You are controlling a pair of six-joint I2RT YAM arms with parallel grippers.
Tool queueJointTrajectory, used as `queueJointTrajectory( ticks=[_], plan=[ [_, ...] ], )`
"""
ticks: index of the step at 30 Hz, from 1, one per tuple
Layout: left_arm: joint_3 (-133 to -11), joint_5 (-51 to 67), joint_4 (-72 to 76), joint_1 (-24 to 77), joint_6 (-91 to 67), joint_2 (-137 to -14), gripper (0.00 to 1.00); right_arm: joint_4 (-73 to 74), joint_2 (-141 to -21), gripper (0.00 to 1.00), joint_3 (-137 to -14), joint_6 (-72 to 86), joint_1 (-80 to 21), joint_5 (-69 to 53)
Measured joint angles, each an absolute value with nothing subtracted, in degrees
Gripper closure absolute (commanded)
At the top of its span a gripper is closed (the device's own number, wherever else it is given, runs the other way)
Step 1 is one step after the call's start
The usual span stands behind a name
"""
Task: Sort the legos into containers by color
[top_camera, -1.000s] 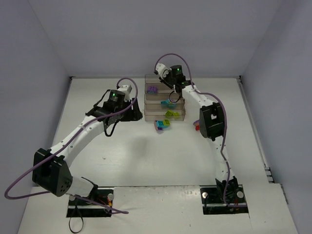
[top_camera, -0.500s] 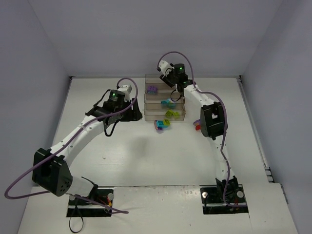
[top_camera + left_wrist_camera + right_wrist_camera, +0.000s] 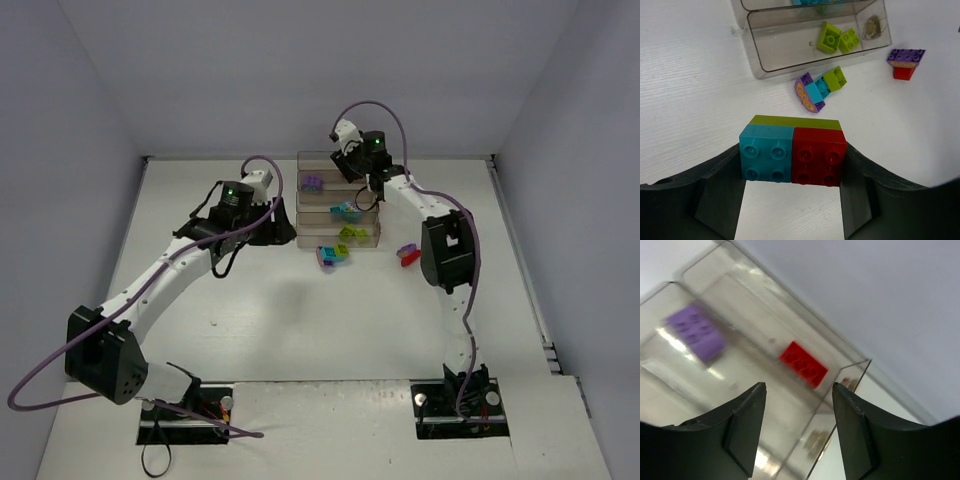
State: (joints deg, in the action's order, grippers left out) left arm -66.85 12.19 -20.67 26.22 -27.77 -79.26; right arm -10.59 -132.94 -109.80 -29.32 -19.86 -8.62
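Left pincer (image 3: 792, 165) pinches a mixed stack (image 3: 771, 152) between its two dark fingers (image 3: 722, 175): a cyan brick and a red brick side by side on a lime green piece. The stack hangs well above the counter (image 3: 700, 100). Right pincer (image 3: 797, 392) is partly open with nothing in it, poised over the upper tiers of the rack (image 3: 308, 160).

The sorting looks partly done. Each tier seems to hold one colour:
- a red brick (image 3: 803, 363) in the top tray
- a purple brick (image 3: 695, 332) in the next
- cyan pieces (image 3: 345, 213) in the third
- two lime green bricks (image 3: 830, 37) in the lowest tray (image 3: 790, 55)

Three mixed pieces are left. A clump of purple, cyan and lime (image 3: 817, 90) lies on the counter just in front of the lowest tray. A purple-on-red pair (image 3: 905, 62) stands off to the right of it, and there is the stack in the left pincer. All three would likely need pulling apart before any brick can go in a tray — so the harder part is probably ahead.

From its base at the near left, the left arm stretches in a long diagonal toward the rack's left side, with its wrist tipped down beside the lower tiers. The right arm reaches forward, then folds at the elbow so its forearm runs back leftward over the rack — its wrist sits high above the far trays.
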Motion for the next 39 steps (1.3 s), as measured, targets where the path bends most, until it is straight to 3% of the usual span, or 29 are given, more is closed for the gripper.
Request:
queueJointTrajectory(
  ticks=[3, 9, 14, 20, 32, 39],
  plan=[
    [-67.35, 15.55, -19.0, 25.23, -27.79, -79.77, 0.87, -11.16, -123.79, 0.47, -100.73, -24.71, -19.84, -12.62],
    [-73.19, 23.99, -15.46, 22.83, -29.39, -84.99, 0.86, -13.02, -104.4, 0.36, -87.35, -18.28, -19.79, -23.86],
    [-77.78, 31.29, -14.09, 22.15, -32.6, -88.92, 0.84, -14.41, -95.11, 0.29, -78.56, -15.84, -20.38, -32.03],
    [-82.83, 38.28, -12.93, 21.93, -39.35, -90.98, 0.83, -13.76, -91.22, 0.27, -72.84, -15.46, -22.44, -36.64],
    [-84.44, 45.08, -7.33, 21.67, -51.03, -92.4, 0.83, -12.97, -85.47, 0.25, -72.64, -17.58, -27.16, -41.15],
    [-84.44, 47.33, -5.93, 21.67, -53.52, -93.65, 0.83, -12.25, -85.49, 0.39, -72.66, -18.39, -27.83, -41.65]
  ],
)
